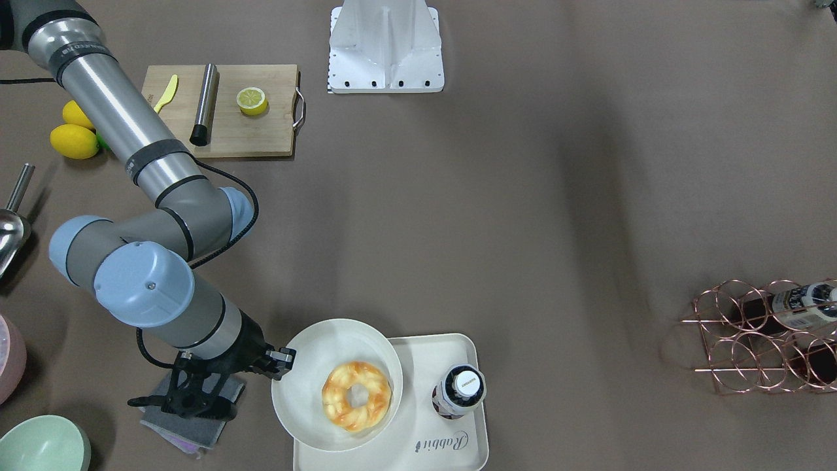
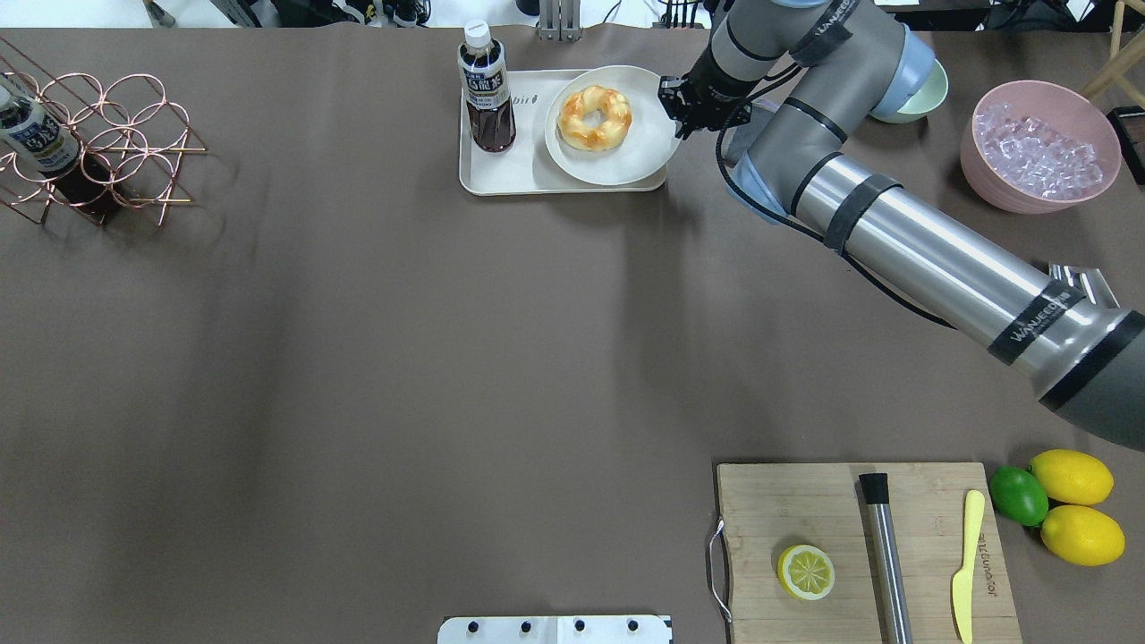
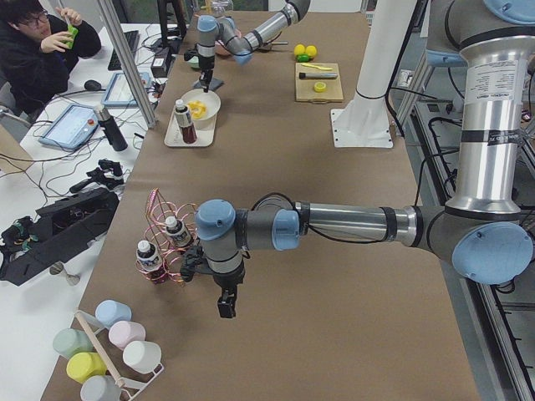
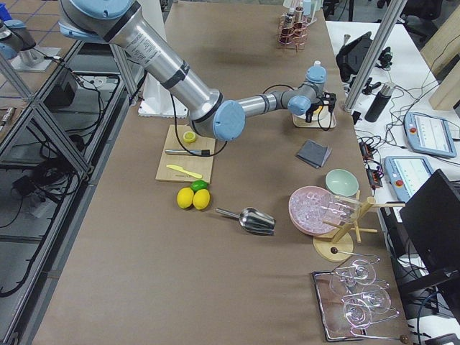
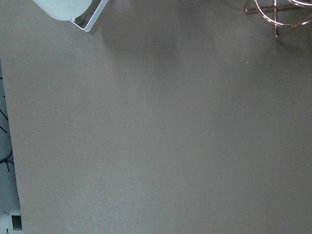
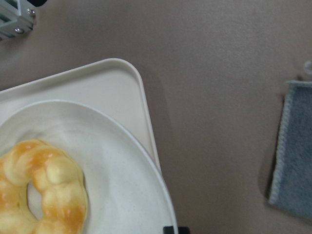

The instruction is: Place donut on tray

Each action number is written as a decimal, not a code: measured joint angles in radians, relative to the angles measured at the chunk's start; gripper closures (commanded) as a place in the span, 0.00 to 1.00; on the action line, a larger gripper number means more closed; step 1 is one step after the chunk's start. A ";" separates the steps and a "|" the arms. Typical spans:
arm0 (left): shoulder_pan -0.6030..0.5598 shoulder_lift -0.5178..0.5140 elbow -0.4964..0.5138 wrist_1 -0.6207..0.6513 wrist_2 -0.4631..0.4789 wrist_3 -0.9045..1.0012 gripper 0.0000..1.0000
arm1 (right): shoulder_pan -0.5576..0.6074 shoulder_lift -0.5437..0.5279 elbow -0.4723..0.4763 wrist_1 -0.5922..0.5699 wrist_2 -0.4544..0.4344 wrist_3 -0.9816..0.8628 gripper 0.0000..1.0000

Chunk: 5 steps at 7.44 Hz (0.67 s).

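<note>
1. The donut [image 1: 357, 396] lay flat with its centre hole facing up. It is a round ring with no long axis, and it sat on a round off-white plate [image 1: 312, 356].
2. The plate overlapped the cream tray [image 1: 418, 356], covering the end nearest the right arm and overhanging that edge. Whether it rested on the tray or was held just above it could not be told.
3. The right gripper [image 1: 282, 361] had its jaws drawn narrow onto the plate's rim, on the side away from the tray.
4. A dark bottle [image 1: 459, 390] stood upright on the tray, just beside the plate.
5. A grey cloth [image 1: 203, 432] lay on the table beneath the right wrist, near the plate.
6. The left gripper [image 3: 226, 307] hung over bare table near a copper wire rack [image 3: 163, 238], well apart from the tray. How far its jaws were open could not be told.
7. A wooden cutting board [image 2: 805, 510] carrying a lemon half [image 2: 806, 571] sat well apart from the tray.
</note>
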 measured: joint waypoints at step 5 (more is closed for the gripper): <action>0.000 -0.006 0.002 0.001 0.002 0.000 0.02 | -0.030 0.104 -0.175 0.124 -0.092 0.068 0.54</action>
